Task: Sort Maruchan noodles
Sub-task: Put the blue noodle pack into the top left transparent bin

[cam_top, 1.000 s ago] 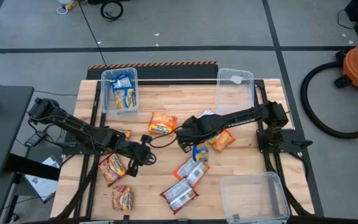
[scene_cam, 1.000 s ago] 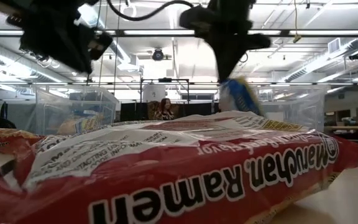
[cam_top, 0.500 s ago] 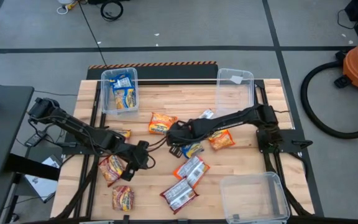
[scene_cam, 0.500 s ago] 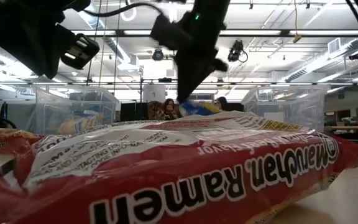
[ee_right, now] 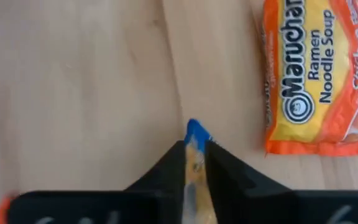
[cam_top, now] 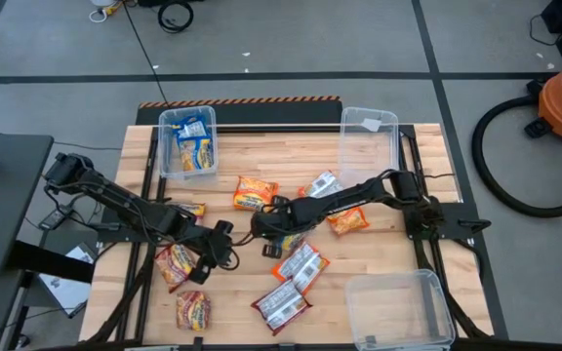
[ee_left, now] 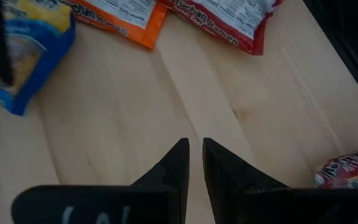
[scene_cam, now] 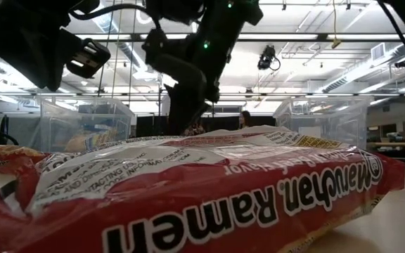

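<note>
Several Maruchan noodle packets lie flat on the wooden table: an orange one [cam_top: 255, 193], another orange one [cam_top: 347, 218], red ones with white backs [cam_top: 301, 265] [cam_top: 281, 305], and red ones at the near left [cam_top: 177, 263] [cam_top: 192, 309]. My right gripper [cam_top: 264, 227] is low over the table's middle, opening around a blue-and-yellow packet [cam_top: 292, 240]. My left gripper [cam_top: 224, 244] hovers just left of it, slightly open and holding nothing [ee_left: 196, 144]. In the low view a red packet [scene_cam: 188, 204] fills the foreground and hides the blue one. My right gripper has the blue-and-yellow packet between its two opening fingers at a blue edge [ee_right: 193, 132], which sticks out just past the fingertips. The fingers slant down from the table's right. In the left wrist view the packet [ee_left: 30, 56] is down at the table top.
A clear bin [cam_top: 187, 143] at the far left holds blue-and-yellow packets. A second bin [cam_top: 369, 136] stands at the far right and a third [cam_top: 398, 310] at the near right. Bare wood lies between the two grippers and along the far edge.
My right gripper has gone down and toward the table's left, rolling its wrist. The blue-and-yellow packet, which hung upright below it, has come down to the table top. My left gripper has kept its place.
</note>
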### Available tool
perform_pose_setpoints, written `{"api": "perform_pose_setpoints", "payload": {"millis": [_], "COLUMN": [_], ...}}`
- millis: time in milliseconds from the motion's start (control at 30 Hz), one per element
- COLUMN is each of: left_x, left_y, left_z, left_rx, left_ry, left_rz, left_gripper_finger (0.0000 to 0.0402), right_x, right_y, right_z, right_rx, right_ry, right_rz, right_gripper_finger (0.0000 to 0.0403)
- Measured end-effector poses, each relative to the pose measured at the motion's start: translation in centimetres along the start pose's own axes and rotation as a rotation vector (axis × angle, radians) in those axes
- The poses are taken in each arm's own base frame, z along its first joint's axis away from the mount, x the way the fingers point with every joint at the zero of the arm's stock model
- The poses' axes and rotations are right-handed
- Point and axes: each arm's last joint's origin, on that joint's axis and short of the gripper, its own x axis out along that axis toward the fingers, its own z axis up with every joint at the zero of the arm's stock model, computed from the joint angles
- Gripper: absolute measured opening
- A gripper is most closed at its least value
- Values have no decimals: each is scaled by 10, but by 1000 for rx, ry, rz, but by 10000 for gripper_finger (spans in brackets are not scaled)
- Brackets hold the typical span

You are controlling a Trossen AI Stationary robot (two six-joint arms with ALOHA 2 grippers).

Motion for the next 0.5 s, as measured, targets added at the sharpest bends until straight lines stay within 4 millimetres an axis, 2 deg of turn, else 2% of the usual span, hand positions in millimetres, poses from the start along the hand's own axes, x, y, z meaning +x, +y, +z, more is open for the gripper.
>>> {"api": "perform_pose_setpoints", "payload": {"millis": [100,200,367,500], "left_x": [0,0,0,-1], "left_y": [0,0,-1,-1], "left_z": [1,4,7,12], "left_rx": [11,23,64,83], "left_ry": [-11,-32,-69,-117], "left_rz": [5,7,-4,-3], "left_gripper_finger": [50,50,50,50], "right_x": [-19,-32,-37,-37], "right_y": [11,32,71,78], "right_z": [2,-7,-25,-33], "right_rx": [37,-22,-161,-226], "right_ry": [-37,-31,-41,-19], "right_rz": [10,-18,-58,-112], "right_gripper_finger": [104,115,116,122]}}
